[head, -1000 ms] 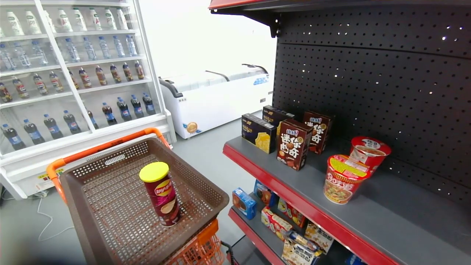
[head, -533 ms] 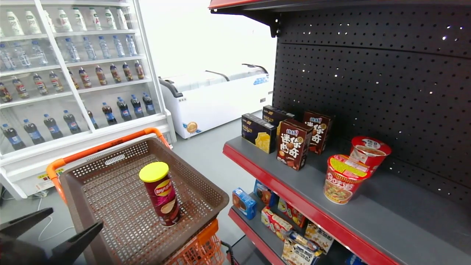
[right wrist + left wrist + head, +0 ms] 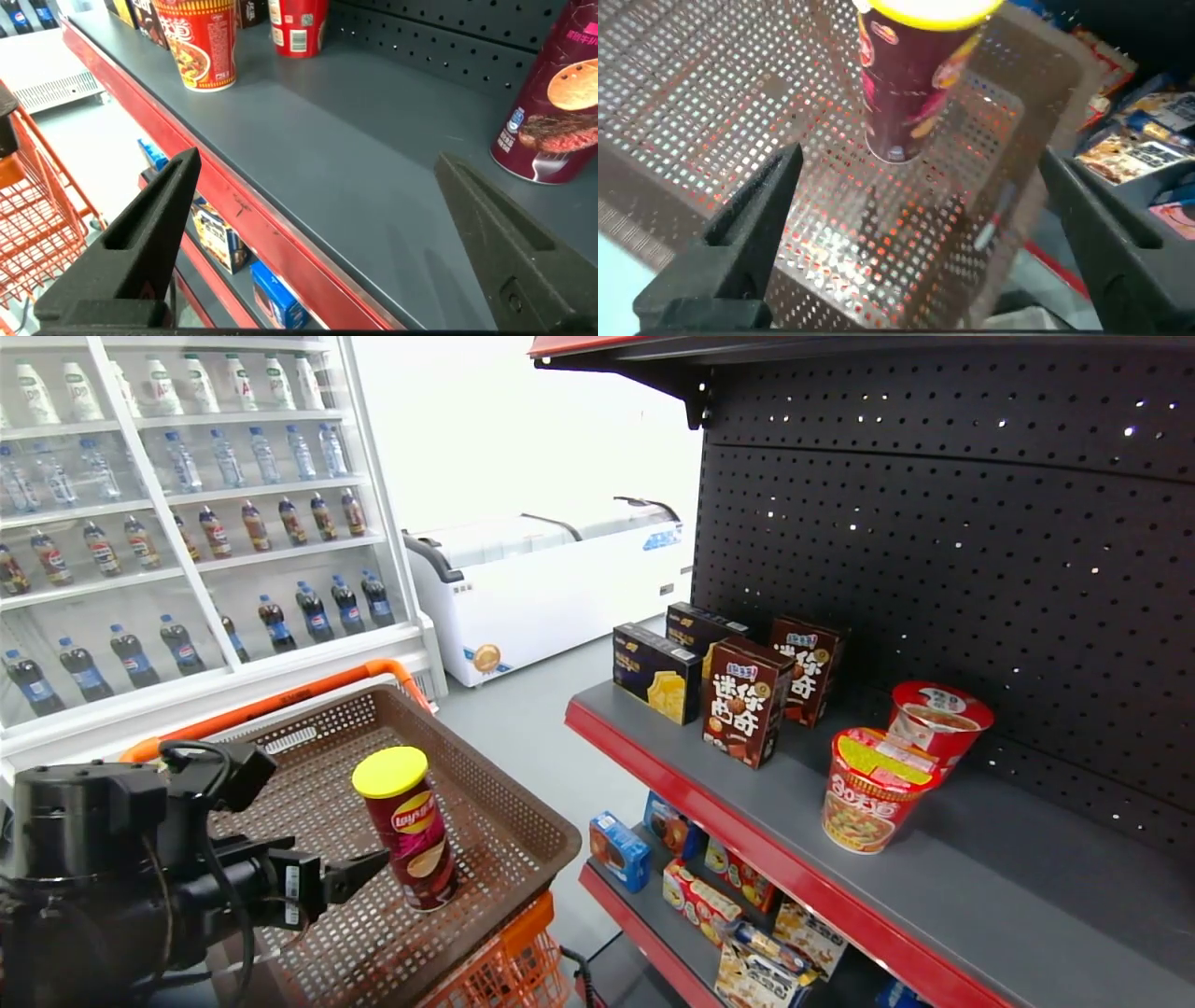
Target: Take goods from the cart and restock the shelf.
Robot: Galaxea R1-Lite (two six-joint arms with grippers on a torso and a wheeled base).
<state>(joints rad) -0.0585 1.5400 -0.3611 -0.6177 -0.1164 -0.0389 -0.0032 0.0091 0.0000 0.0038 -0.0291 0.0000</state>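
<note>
Evidently the left tool (image 3: 364, 873), spread wide at lower left, faces the upright chips can (image 3: 408, 826) in the cart basket (image 3: 551, 835), placed to straddle it. The shelf (image 3: 1027, 896) at right has bare room.

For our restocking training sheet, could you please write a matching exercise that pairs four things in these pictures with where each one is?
Things:
1. yellow-lidded chip can
2. yellow-topped noodle cup
3. left tool
4. blue snack box

Places:
A. on the lower shelf, under the red edge
B. upright in the brown cart basket
C. open, low over the basket, aimed at the can
D. on the grey shelf, in front of a red-topped cup

Pairs: 1-B, 2-D, 3-C, 4-A
</note>
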